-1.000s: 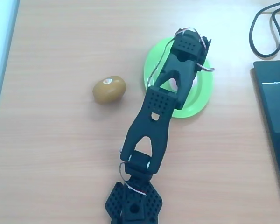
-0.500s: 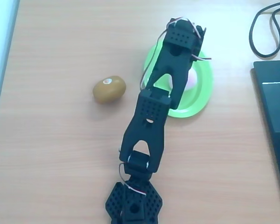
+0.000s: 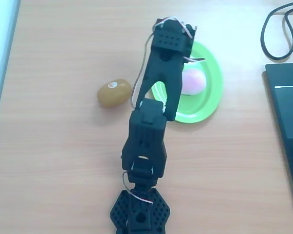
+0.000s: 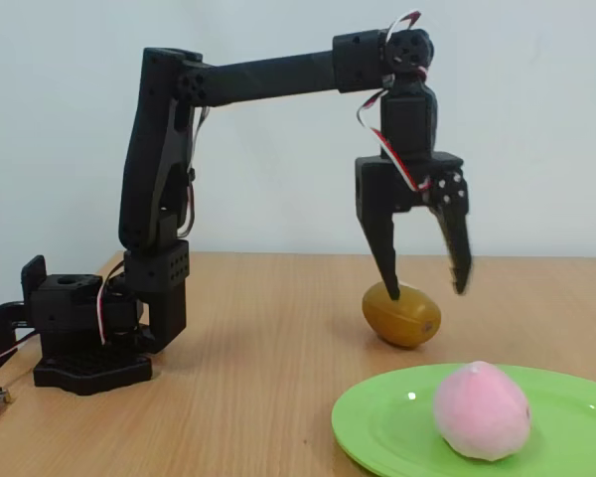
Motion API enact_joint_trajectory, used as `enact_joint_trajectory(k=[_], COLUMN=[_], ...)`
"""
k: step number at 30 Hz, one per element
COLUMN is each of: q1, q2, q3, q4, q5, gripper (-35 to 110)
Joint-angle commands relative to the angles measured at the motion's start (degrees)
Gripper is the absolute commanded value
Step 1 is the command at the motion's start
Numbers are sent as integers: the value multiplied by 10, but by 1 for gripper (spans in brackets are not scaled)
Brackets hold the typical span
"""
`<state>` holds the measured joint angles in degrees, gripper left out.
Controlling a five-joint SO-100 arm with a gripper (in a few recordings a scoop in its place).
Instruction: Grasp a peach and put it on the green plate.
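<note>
The matte black plastic robot arm [image 4: 159,179] has boxy segments dotted with perforation holes, a hexagonal-looking perforated base [image 3: 139,213], and thin red and white wires looping at its joints. Its black two-finger gripper [image 4: 424,283] has long, tapering pointed fingers.

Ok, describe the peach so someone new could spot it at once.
Find the green plate right of the black arm in the overhead view. The peach rests on it, free of the open hand. It is pale pink and smooth, unlike the brown-olive fruit on the bare table.
</note>
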<state>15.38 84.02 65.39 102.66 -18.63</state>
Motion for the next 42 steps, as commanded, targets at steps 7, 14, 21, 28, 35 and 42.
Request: enact_joint_trajectory(k=[7,14,21,28,35,42], q1=[-67,-141,-200,-211,-205,-201], q2=[145,235,319,439,575,735], q3=[104,149,212,347,533,752], q4=[-113,-146,-173,-229,-272,-346], q5=[51,144,174,200,230,206], gripper=[2,2,2,-8,-8,-8])
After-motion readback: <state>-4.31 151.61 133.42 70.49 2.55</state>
